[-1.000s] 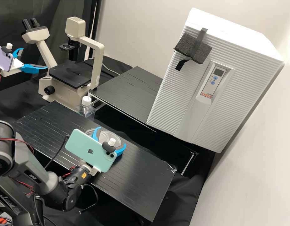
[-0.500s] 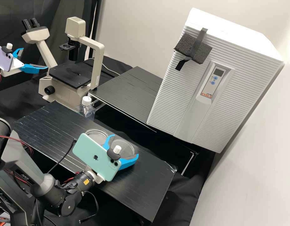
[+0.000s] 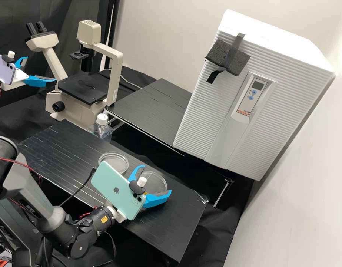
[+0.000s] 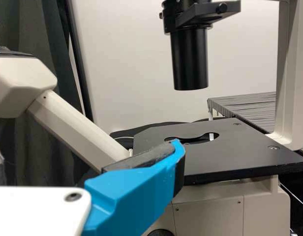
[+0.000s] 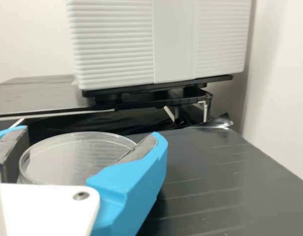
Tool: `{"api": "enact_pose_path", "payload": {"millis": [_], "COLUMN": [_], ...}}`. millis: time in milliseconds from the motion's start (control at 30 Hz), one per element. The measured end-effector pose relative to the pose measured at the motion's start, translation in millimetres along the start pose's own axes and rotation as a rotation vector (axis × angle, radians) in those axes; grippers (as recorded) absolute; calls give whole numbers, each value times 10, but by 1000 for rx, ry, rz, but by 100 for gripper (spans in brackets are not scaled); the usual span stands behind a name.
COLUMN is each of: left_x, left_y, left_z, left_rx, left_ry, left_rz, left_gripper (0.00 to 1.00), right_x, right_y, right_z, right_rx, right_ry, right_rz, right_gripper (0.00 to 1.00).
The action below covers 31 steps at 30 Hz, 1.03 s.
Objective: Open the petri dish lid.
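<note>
1. I read my right gripper (image 3: 155, 179) as clasping the clear lid (image 5: 77, 157) by its rim, its grey pads (image 5: 139, 151) at opposite sides. My left gripper (image 3: 41, 69) is spread and empty, beside the microscope (image 3: 83, 89).
2. I have the lid over the black bench panel (image 3: 171, 218), near its far edge; its exact height I can't judge. What I take for the dish base (image 3: 113, 159) lies just beside it, so the dish looks uncovered.
3. I expect the lid to be very light, stiff and slick, probably brittle plastic; too much squeeze could crack it or make it pop out.
4. I want the hold low on the side wall, straight across the widest part, as the pads look placed now, with only mild pressure.
5. Being round, it has no long axis and points nowhere. I see its broad face upward and roughly level, its thin direction running up and down.
</note>
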Motion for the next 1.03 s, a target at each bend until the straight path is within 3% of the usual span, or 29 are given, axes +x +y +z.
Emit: {"api": "enact_pose_path", "payload": {"millis": [33,67,333,633,733,867,1033], "left_x": [0,0,0,0,0,0,0], "left_y": [0,0,0,0,0,0,0], "left_z": [0,0,0,0,0,0,0], "left_rx": [0,0,0,0,0,0,0], "left_ry": [0,0,0,0,0,0,0], "left_rz": [0,0,0,0,0,0,0], "left_gripper": [100,100,100,100,100,100,100], "right_x": [6,12,50,42,7,-42,-24], "right_y": [-9,-16,-84,-58,-17,58,70], "right_z": [0,-1,-18,-59,-88,-104,-181], "right_rx": [-9,-16,-56,-56,-37,20,49], "right_ry": [-4,-7,-20,-40,-37,-34,61], "right_rz": [-5,-8,-47,-7,24,82,104], "right_gripper": [0,100,100,100,100,100,100]}}
